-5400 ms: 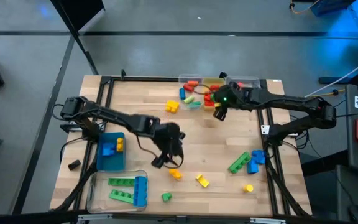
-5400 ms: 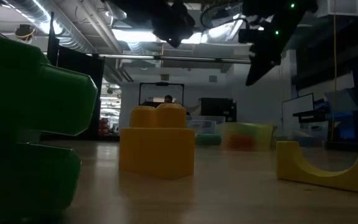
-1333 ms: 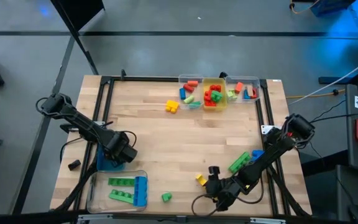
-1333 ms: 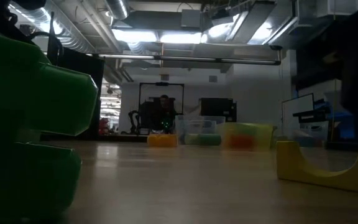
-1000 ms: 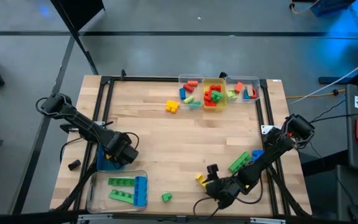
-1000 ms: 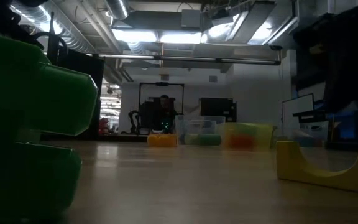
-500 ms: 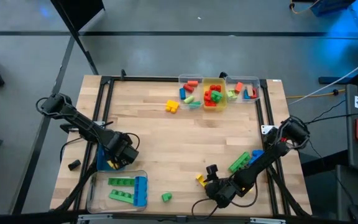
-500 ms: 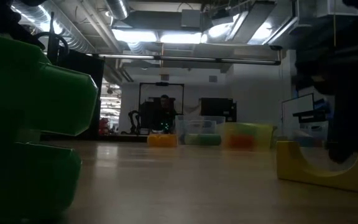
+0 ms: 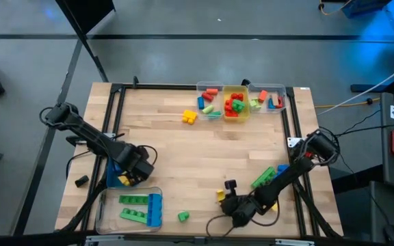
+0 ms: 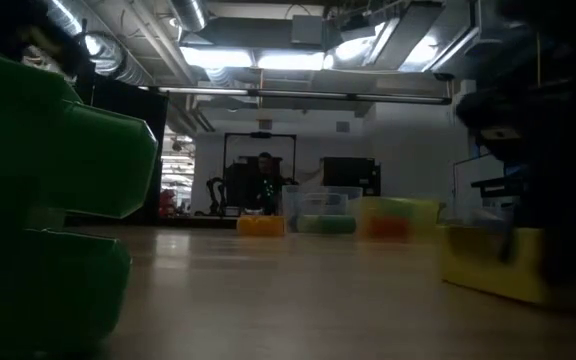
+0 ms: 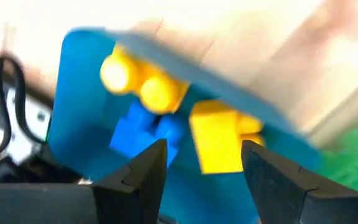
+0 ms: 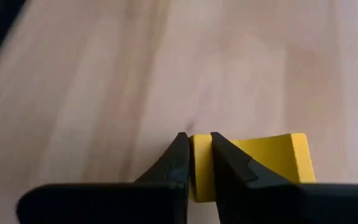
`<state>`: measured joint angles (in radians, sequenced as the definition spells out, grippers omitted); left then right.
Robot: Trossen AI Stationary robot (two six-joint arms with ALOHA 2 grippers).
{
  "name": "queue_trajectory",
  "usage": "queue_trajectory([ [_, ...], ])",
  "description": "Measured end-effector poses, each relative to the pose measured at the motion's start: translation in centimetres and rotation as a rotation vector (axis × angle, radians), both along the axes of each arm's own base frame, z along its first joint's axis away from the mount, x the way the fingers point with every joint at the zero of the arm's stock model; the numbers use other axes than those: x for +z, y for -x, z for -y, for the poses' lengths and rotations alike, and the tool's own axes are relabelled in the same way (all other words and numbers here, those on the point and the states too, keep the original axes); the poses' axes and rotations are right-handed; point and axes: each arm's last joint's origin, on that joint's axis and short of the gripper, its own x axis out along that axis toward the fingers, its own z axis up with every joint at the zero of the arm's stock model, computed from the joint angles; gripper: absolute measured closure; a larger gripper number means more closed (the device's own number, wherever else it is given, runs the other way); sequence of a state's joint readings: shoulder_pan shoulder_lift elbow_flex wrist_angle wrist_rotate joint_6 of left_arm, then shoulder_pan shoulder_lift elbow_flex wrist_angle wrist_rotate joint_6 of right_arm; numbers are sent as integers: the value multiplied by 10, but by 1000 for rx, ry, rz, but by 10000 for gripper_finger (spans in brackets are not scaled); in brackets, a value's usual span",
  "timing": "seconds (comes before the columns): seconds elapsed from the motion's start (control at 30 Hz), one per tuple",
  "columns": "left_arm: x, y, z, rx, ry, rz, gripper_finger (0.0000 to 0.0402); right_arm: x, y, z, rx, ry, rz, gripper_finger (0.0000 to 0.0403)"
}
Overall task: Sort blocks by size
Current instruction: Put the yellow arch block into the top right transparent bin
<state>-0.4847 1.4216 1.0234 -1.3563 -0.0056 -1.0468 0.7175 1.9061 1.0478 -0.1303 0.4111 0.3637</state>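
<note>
Right hand (image 12: 196, 152) clenched on yellow block (image 12: 253, 163), block's edge between its fingertips.

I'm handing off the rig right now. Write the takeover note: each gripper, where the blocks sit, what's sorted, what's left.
Right gripper: shut on the yellow arch block at the table's near edge.
Left gripper: open, hovering over the blue bin, which holds yellow and blue blocks.
Done: green and blue long blocks in the clear bin; small mixed blocks in the three far bins.
Left: the held arch; loose yellow block beside the far bins; green bar and blue block near the right arm; small green block at the near edge.
</note>
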Motion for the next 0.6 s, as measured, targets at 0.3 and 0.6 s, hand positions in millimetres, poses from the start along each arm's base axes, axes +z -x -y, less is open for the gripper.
queue_trajectory([
  [0.3,19,-26,11,-210,70,261,212,15,-24,35,-35,-7,16,353],
  [0.6,27,-56,18,-549,90,562,212,71,-12,99,-135,143,-54,358],
])
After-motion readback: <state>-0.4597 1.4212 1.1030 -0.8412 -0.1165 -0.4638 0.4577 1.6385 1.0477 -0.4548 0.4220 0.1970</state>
